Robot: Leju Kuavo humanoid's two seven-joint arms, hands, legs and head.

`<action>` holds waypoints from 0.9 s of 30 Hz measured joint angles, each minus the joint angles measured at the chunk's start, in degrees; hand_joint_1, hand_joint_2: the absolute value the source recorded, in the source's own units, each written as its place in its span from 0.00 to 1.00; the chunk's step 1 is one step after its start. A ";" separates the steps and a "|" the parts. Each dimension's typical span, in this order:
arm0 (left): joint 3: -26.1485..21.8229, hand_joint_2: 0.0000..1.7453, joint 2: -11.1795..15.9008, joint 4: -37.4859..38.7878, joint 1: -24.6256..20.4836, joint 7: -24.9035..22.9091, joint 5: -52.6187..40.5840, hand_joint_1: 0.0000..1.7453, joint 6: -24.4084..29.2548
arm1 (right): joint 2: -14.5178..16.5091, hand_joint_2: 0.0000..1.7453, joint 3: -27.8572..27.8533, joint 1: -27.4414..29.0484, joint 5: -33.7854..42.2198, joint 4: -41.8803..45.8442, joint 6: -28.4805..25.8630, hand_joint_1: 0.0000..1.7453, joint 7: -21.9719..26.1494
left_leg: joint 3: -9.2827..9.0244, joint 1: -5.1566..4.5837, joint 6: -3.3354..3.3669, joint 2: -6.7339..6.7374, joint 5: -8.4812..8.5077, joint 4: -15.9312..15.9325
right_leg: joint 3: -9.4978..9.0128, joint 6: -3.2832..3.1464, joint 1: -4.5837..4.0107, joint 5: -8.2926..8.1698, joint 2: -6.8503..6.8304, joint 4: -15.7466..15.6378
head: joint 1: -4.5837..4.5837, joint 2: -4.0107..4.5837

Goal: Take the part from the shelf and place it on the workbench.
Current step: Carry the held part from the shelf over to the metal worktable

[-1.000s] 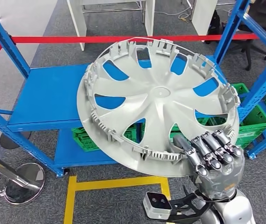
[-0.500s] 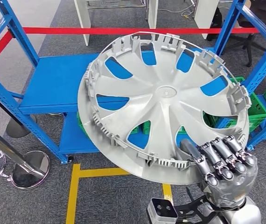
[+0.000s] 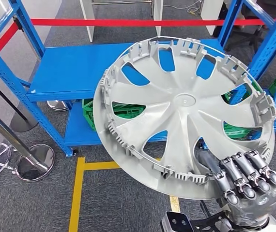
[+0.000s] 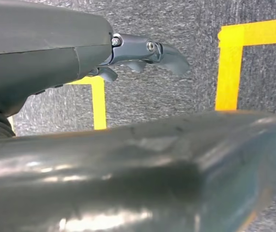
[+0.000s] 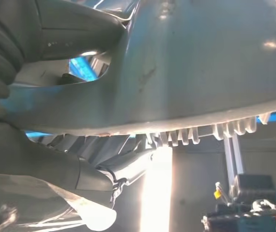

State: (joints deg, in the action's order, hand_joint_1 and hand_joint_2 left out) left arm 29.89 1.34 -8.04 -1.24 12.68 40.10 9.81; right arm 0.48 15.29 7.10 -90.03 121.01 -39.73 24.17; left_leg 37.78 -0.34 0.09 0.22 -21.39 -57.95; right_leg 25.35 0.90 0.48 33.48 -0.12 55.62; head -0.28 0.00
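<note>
The part is a large silver wheel cover (image 3: 180, 106) with several spokes, its clipped back side facing up. It hangs tilted in the air in front of the blue shelf (image 3: 74, 67), apart from it. My right hand (image 3: 246, 186) grips its near right rim, dark fingers (image 3: 238, 176) curled over the edge. The right wrist view shows the cover's rim (image 5: 202, 63) close above the hand (image 5: 38, 159). My left hand (image 4: 92, 53) hangs over grey carpet with its fingers (image 4: 158, 50) stretched out and nothing in them.
Green crates (image 3: 129, 110) sit on the lower shelf level. Blue uprights (image 3: 23, 92) frame the rack, and red tape (image 3: 129, 22) runs behind it. A chrome stanchion base (image 3: 34, 162) stands at the left, and yellow floor tape (image 3: 76, 193) marks the carpet.
The whole view has shifted, so the camera has moved. The wheel cover and my right hand now sit further right and lower in the picture, still held the same way.
</note>
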 joint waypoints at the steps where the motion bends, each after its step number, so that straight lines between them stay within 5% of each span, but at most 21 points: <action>1: 0.13 0.00 0.08 0.04 0.07 0.00 -0.03 0.00 0.08 | 0.07 1.00 -0.16 0.23 -0.01 0.08 0.01 1.00 -0.01 | 0.23 0.08 -0.33 -0.05 -0.55 -0.28 | 0.41 -0.50 0.05 -0.46 -0.11 0.05 | -0.03 0.00; 3: 0.45 0.00 0.15 0.11 0.20 0.00 -0.04 0.00 0.16 | 0.27 1.00 -0.43 0.55 -0.01 0.22 0.02 1.00 0.00 | 1.12 0.31 -1.01 -0.12 -5.11 -3.84 | 1.55 -1.40 0.22 -1.67 -0.35 0.01 | -0.27 0.00; 5: 0.81 0.00 0.08 0.11 0.21 0.00 -0.05 0.00 0.17 | 0.44 1.00 -0.61 0.83 -0.01 0.36 0.02 1.00 0.00 | 2.29 0.49 -1.50 -0.12 -11.15 -11.20 | 2.77 -1.69 0.13 -2.94 -0.47 0.25 | -0.50 0.00; 6: 0.93 0.00 0.07 0.11 0.16 0.00 -0.08 0.00 0.18 | 0.47 1.00 -0.69 0.92 -0.01 0.39 0.02 1.00 0.01 | 2.53 0.55 -1.61 -0.12 -12.55 -14.49 | 3.54 -1.68 0.08 -3.55 -0.52 0.50 | -0.51 0.00; 8: 1.04 0.00 0.05 0.11 0.09 0.02 -0.26 0.00 0.18 | 0.48 1.00 -0.88 1.08 -0.02 0.44 0.02 1.00 0.19 | 0.82 0.56 -1.49 -0.12 -11.48 -15.98 | 5.35 -1.60 0.01 -4.59 -0.58 1.17 | -0.53 0.00; 10: 1.12 0.00 0.04 0.11 0.07 0.14 -0.64 0.00 0.14 | 0.62 1.00 -1.20 1.45 -0.02 0.69 0.02 1.00 0.92 | -4.19 0.49 -0.90 -0.20 -8.88 -9.73 | 6.97 -1.44 -0.05 -5.38 -0.55 1.79 | -0.53 0.00; 13: 1.50 0.00 0.02 0.11 -0.05 0.45 -1.21 0.00 0.15 | 1.42 1.00 -2.19 2.39 -0.01 1.59 0.02 1.00 2.45 | -10.13 0.10 0.08 -0.43 -8.62 0.37 | 8.40 -0.67 -0.18 -6.68 -0.73 2.12 | -0.47 0.00; 16: 2.06 0.00 -0.27 0.11 -0.13 0.67 -1.35 0.00 0.44 | 1.94 1.00 -3.13 3.12 0.01 2.43 0.02 1.00 2.69 | -9.73 0.03 0.84 -0.29 -7.72 2.27 | 9.46 0.40 -0.01 -7.33 -0.74 2.07 | -0.45 0.00; 18: 2.31 0.00 -0.56 0.11 -0.24 0.79 -1.22 0.00 0.70 | 1.99 1.00 -3.56 3.44 0.01 2.73 0.02 1.00 2.60 | -8.75 0.23 1.67 0.01 -6.52 2.94 | 10.90 0.90 0.04 -3.89 -0.36 4.91 | -0.20 0.00; 20: 2.45 0.00 -0.73 0.11 -0.43 0.95 -1.08 0.00 0.85 | 2.07 1.00 -3.87 3.63 0.01 2.80 0.02 1.00 2.84 | -7.28 0.09 2.15 0.20 -5.44 2.73 | 12.70 1.20 0.13 1.46 -0.10 11.70 | 0.02 0.00; 22: 2.50 0.00 -0.91 0.10 -0.52 1.20 -1.07 0.00 0.77 | 2.24 1.00 -4.33 3.90 0.01 2.82 0.02 1.00 3.18 | -5.69 -0.02 2.20 0.30 -4.40 2.38 | 13.07 1.48 0.18 3.13 -0.07 17.23 | 0.04 0.00; 24: 2.56 0.00 -1.13 0.09 -0.54 1.50 -1.18 0.00 0.56 | 2.34 1.00 -4.93 4.10 0.01 2.92 0.02 1.00 3.05 | -4.01 0.00 2.02 0.35 -3.54 1.77 | 10.26 1.64 0.22 0.29 -0.09 15.77 | 0.07 0.00; 25: 2.61 0.00 -1.25 0.09 -0.53 1.59 -1.27 0.00 0.52 | 2.36 1.00 -5.20 4.16 0.01 3.09 0.02 1.00 2.87 | -3.20 0.04 1.85 0.34 -3.20 1.32 | 7.64 1.64 0.25 -1.24 -0.09 12.38 | 0.09 0.00; 27: 2.72 0.00 -1.46 0.09 -0.47 1.62 -1.40 0.00 0.73 | 2.37 1.00 -5.75 4.30 0.01 3.66 0.01 1.00 2.74 | -1.79 -0.07 1.35 0.31 -2.52 0.32 | 2.02 1.38 0.19 -1.63 -0.06 4.23 | 0.06 0.00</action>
State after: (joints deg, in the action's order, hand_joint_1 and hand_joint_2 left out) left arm 32.61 -0.13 -7.95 -1.71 14.29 38.70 10.55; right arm 2.84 9.54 11.40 -90.03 124.67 -39.72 26.92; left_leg 36.00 -0.41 1.44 0.53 -23.91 -57.64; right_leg 27.37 2.28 0.67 31.85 -0.18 59.85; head -0.22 0.00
